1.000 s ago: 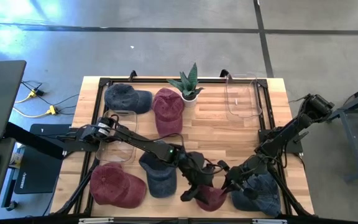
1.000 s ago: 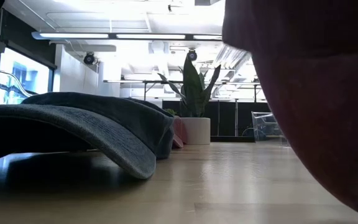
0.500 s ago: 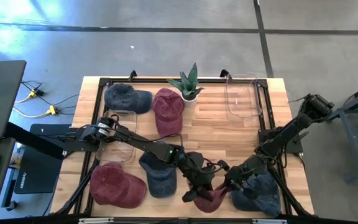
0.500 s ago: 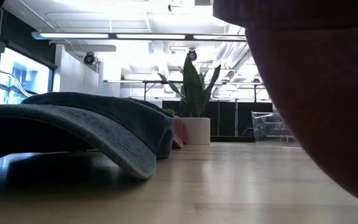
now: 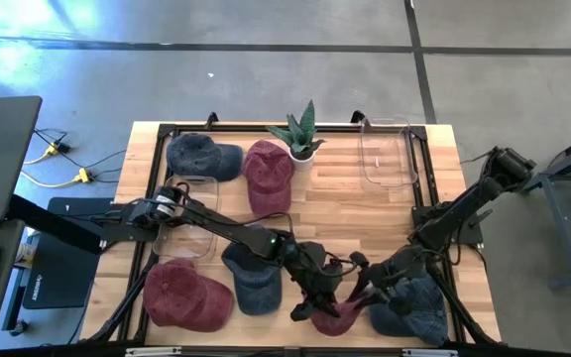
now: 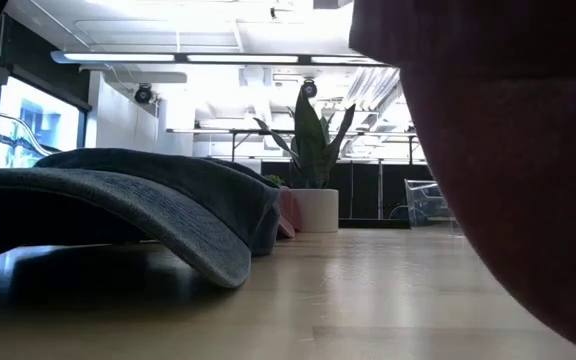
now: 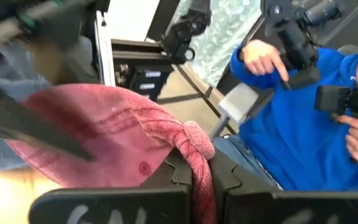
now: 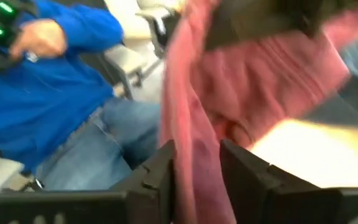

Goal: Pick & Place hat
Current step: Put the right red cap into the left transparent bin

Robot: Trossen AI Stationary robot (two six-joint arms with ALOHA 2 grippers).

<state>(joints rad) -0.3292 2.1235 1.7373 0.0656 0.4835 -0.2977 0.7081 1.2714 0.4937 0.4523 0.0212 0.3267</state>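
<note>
Currently both hands meet at the front edge of the desk (image 5: 365,213), on the red hat (image 5: 337,315). Left hand (image 5: 317,303) is clamped shut on a fold of the hat's fabric; the left wrist view shows the cloth pinched between its fingers (image 7: 178,177). Right hand (image 5: 367,293) sits just beside it, fingers (image 8: 248,171) narrowly parted with red fabric hanging between them, not squeezed. Hat is bunched up between the two hands, next to a blue hat (image 5: 412,307) by the right arm. Other hats lie around the desk, plus a potted plant (image 5: 298,134) at the back. Wrist views catch a person in a blue top (image 7: 291,118) seated beyond the desk.
</note>
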